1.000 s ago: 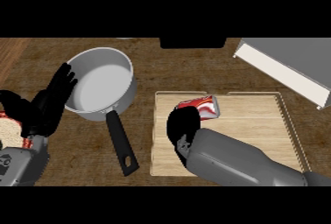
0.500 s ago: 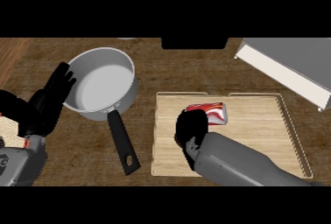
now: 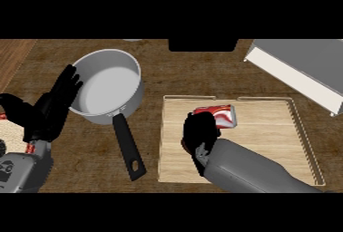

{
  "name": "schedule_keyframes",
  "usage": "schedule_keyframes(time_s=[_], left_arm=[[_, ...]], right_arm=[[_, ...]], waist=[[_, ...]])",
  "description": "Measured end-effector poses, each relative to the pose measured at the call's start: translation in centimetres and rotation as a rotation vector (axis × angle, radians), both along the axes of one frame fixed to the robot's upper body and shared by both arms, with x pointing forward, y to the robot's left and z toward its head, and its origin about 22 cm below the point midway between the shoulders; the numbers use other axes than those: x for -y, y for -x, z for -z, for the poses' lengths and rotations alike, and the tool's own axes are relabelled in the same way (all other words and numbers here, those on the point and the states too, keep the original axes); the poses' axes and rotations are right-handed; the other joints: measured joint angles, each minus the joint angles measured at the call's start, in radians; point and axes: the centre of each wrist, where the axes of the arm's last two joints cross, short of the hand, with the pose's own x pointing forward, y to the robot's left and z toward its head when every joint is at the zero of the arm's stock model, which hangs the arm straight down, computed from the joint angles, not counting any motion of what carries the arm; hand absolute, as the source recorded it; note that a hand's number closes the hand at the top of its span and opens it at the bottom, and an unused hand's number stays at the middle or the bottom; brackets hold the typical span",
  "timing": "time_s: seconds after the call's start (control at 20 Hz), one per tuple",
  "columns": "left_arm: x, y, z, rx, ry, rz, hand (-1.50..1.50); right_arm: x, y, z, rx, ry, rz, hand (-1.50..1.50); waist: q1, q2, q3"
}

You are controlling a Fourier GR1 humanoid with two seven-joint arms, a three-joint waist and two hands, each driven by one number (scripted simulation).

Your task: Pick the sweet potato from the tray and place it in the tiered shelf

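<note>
Head view, right hand [image 3: 199,134] on wooden tray [image 3: 268,149], fingers curled beside red can [image 3: 218,116], grasp unclear, left hand [image 3: 50,108] open beside saucepan [image 3: 107,87].

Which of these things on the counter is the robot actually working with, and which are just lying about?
Part of the job:
- sweet potato on the tray, mostly hidden by the right hand
- wooden tray
- grey shelf, top right
- right hand, beside the object

Lying about:
- red and white can on the tray
- saucepan with black handle
- left hand, resting open at the left edge
</note>
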Motion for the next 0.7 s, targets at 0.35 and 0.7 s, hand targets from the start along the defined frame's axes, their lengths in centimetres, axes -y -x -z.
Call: schedule_keyframes(time_s=[0.35, 0.7], left_arm=[[-0.9, 0.1, -0.1, 0.0, 0.001, -0.029, 0.0], [-1.3, 0.6, 0.6, -0.011, 0.002, -0.053, 0.0]], right_arm=[[1.9, 4.5, -1.6, -0.007, -0.319, -0.241, 1.5], [6.3, 9.5, -4.4, 0.011, -0.785, -0.412, 1.5]], waist=[[-0.025, -0.001, 0.003], [-0.054, 0.007, 0.008]])
